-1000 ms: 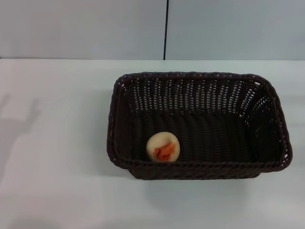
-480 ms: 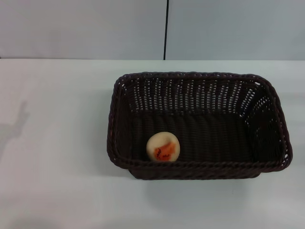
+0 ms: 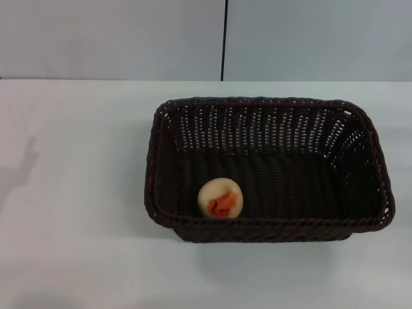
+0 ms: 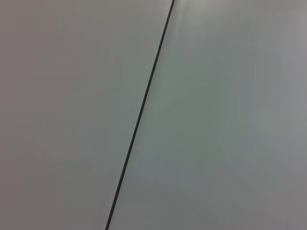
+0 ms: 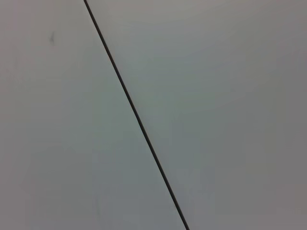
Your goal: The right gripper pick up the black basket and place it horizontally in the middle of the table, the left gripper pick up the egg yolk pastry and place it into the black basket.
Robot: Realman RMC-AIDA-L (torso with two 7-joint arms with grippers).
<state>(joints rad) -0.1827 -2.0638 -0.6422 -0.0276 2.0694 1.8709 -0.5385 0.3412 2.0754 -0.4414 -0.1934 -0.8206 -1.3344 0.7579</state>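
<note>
Nothing moved, egg yolk pastry (image 3: pixel 220 197) against black basket (image 3: pixel 267 109) near rim, grippers unseen, state unknowable

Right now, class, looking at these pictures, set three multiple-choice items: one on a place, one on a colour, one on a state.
1. Where is the egg yolk pastry?
A. On the bare table
B. Inside the black basket, near its front wall
C. Held by a gripper

2. What colour is the patch on the pastry?
A. Green
B. Blue
C. Orange-red

3. How does the basket stand on the table?
A. Upright, opening upward
B. Upside down
C. Tipped on its side

Answers: 1 B, woven walls surround it; 2 C, the patch shows orange-red on cream; 3 A, its floor is visible from above.
</note>
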